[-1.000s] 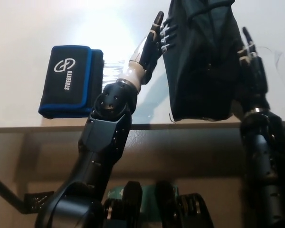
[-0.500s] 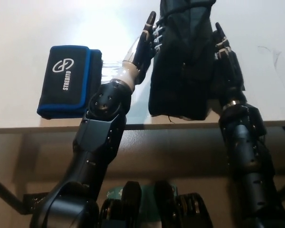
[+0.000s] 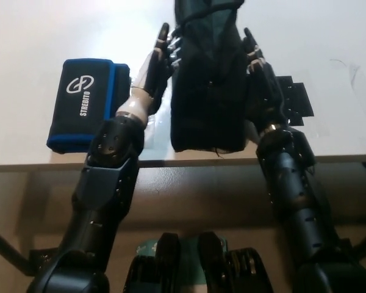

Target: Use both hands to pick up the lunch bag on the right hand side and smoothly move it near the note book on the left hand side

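The black lunch bag (image 3: 207, 79) hangs upright between my two hands in the head view, over the middle of the white table (image 3: 24, 36). My left hand (image 3: 155, 64) presses flat against its left side. From the other side my right hand (image 3: 262, 82) presses on its right side, so both hands hold it squeezed between them. The note book (image 3: 85, 101), black with a blue border and white lettering, lies on the table at the left. My left wrist overlaps its lower right corner in the view. Whether the bag's bottom touches the table is hidden.
A flat black piece with a notched edge (image 3: 296, 97) lies on the table just right of my right hand. A thin wire (image 3: 354, 67) curls at the far right. The table's front edge (image 3: 36, 163) runs across the picture's middle.
Both hands and the lunch bag between them have moved left, closer to the note book. The flat black piece at the right has come into view behind my right hand.
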Controlling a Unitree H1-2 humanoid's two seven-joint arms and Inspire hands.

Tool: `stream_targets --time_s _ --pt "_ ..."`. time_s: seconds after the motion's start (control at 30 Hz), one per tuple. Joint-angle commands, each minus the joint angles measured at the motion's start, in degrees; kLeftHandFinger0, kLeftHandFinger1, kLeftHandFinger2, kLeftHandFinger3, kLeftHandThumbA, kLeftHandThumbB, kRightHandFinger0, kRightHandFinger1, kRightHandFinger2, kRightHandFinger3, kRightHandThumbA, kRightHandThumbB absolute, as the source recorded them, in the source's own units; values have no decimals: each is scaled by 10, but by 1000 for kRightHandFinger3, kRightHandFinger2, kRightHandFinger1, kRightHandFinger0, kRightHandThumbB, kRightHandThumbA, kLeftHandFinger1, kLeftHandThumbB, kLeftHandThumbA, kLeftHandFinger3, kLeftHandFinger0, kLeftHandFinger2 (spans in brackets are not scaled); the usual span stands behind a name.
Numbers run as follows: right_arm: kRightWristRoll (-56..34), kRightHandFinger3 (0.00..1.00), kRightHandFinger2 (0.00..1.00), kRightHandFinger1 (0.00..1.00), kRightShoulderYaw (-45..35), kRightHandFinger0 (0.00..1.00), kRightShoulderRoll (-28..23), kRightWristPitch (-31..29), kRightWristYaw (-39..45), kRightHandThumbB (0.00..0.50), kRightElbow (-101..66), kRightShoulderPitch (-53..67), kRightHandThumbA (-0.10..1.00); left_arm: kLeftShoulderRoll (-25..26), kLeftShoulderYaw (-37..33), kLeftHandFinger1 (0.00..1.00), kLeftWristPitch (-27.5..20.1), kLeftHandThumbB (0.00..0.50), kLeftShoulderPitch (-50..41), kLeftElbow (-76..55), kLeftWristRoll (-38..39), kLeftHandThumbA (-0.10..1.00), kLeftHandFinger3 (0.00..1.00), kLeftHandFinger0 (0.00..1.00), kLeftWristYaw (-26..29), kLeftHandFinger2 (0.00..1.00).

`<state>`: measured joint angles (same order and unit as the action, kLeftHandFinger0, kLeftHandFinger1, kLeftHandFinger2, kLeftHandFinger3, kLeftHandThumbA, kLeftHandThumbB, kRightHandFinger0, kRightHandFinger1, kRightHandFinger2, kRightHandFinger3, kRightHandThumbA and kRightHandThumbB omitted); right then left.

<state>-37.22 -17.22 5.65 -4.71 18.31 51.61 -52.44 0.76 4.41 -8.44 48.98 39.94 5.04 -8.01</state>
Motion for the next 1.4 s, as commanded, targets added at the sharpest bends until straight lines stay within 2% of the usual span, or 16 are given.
stream_targets --time_s 0.0,0.17,0.4,0.47,0.53,0.67,0.73,0.8,0.87,0.9,0.97,1.0,1.1,1.13,1.27,1.37 --pt "16 1000 1000 1000 15 1000 28 -24 33 326 30 -58 1000 8 11 1000 -15 312 4 -40 12 1000 1000 1000 12 1000" --pt "28 1000 1000 1000 18 1000 40 -31 20 345 56 -75 1000 16 28 1000 -15 259 -11 -64 20 1000 1000 1000 24 1000" --pt "43 1000 1000 1000 23 1000 56 -44 20 327 78 -94 1000 30 42 1000 -6 256 -22 -91 26 1000 1000 1000 27 1000" --pt "47 1000 1000 1000 24 1000 58 -48 19 336 84 -98 1000 31 47 1000 0 274 -20 -94 29 1000 1000 1000 31 1000" --pt "48 1000 1000 1000 24 1000 60 -49 21 378 93 -105 1000 34 50 1000 8 310 -18 -97 29 1000 1000 1000 31 1000" --pt "47 1000 1000 1000 19 1000 61 -55 25 392 106 -111 1000 36 52 1000 14 288 -16 -101 29 1000 1000 1000 34 1000" --pt "47 1000 1000 1000 18 1000 59 -56 29 413 112 -111 1000 37 53 1000 17 306 -17 -104 30 1000 1000 1000 33 1000" --pt "52 1000 1000 1000 19 1000 56 -64 31 403 116 -111 1000 37 52 1000 19 288 -19 -105 31 1000 1000 1000 32 1000" --pt "66 1000 1000 1000 26 1000 54 -80 17 350 113 -106 1000 40 47 1000 18 283 -22 -104 27 1000 1000 1000 27 1000" --pt "93 1000 1000 1000 39 1000 51 -108 0 339 111 -100 1000 44 41 1000 17 287 -25 -103 20 1000 1000 1000 24 1000" --pt "198 1000 1000 1000 96 1000 35 -179 -87 367 104 -88 1000 56 23 1000 15 309 -28 -101 -4 1000 1000 1000 20 1000" --pt "293 1000 1000 1000 146 1000 16 -210 -156 317 92 -79 1000 70 4 1000 20 350 -34 -107 -35 1000 1000 1000 20 1000" --pt "458 1000 1000 1000 228 1000 -27 -222 -291 315 49 -55 1000 105 -33 1000 -13 332 -46 -117 -98 1000 1000 1000 17 1000" --pt "496 1000 1000 1000 241 1000 -45 -222 -324 337 27 -43 1000 124 -51 1000 -19 344 -54 -128 -137 1000 1000 1000 23 1000" --pt "515 1000 1000 1000 221 1000 -82 -220 -320 374 -41 -7 1000 158 -63 1000 0 404 -86 -178 -183 1000 1000 1000 31 1000" --pt "501 1000 1000 1000 190 1000 -99 -217 -302 405 -95 28 1000 171 -44 1000 -2 376 -111 -222 -156 1000 1000 1000 17 1000"
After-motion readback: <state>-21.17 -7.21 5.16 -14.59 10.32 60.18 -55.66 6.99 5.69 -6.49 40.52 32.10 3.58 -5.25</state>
